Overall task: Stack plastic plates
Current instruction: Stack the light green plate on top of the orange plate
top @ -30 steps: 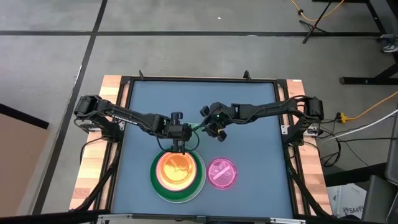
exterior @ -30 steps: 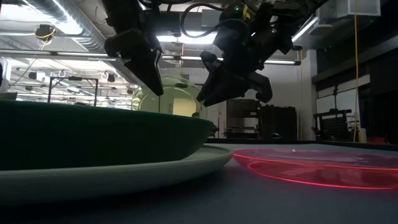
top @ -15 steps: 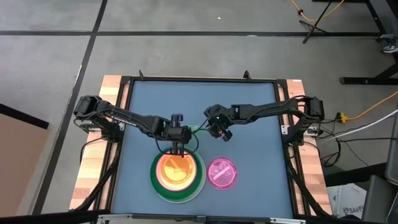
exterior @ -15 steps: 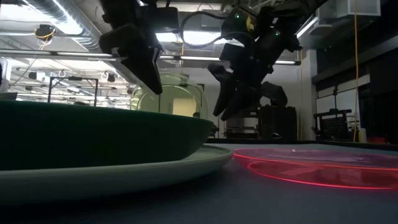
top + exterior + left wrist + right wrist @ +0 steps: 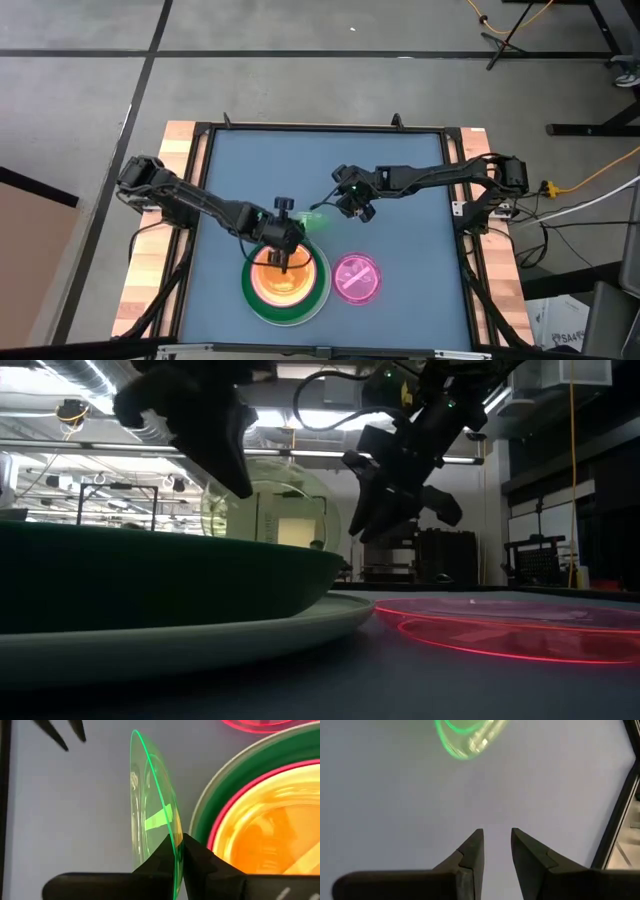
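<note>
The small translucent green plate (image 5: 150, 815) stands on edge in the air, in my left gripper (image 5: 179, 851), just off the far right rim of the stack (image 5: 285, 280). The stack has a large white plate at the bottom, then dark green (image 5: 150, 575), pink and orange (image 5: 265, 840). A small pink plate (image 5: 357, 278) lies flat on the table to the right of the stack. My right gripper (image 5: 496, 845) hovers open over bare table, a little to the right of the green plate (image 5: 312, 220), and touches nothing. My left gripper pinches the green plate's rim (image 5: 177, 842) between its two fingers, one finger on each face. The fingers slant in from the table's left and from above. The plate is lifted clear and stands on edge, reaching out beyond the fingertips (image 5: 192, 852).
Blue table mat (image 5: 400, 170) within a black frame; open mat lies on the far half and to the left of the stack. My right gripper (image 5: 353, 205) hangs close to the green plate's right. Room fittings show behind the table in the low view.
My left gripper has carried the green plate toward the near edge, up to the stack's far rim, and has swung so that the plate faces the low camera more broadly. My right gripper has turned in place and stayed apart from the plate.
</note>
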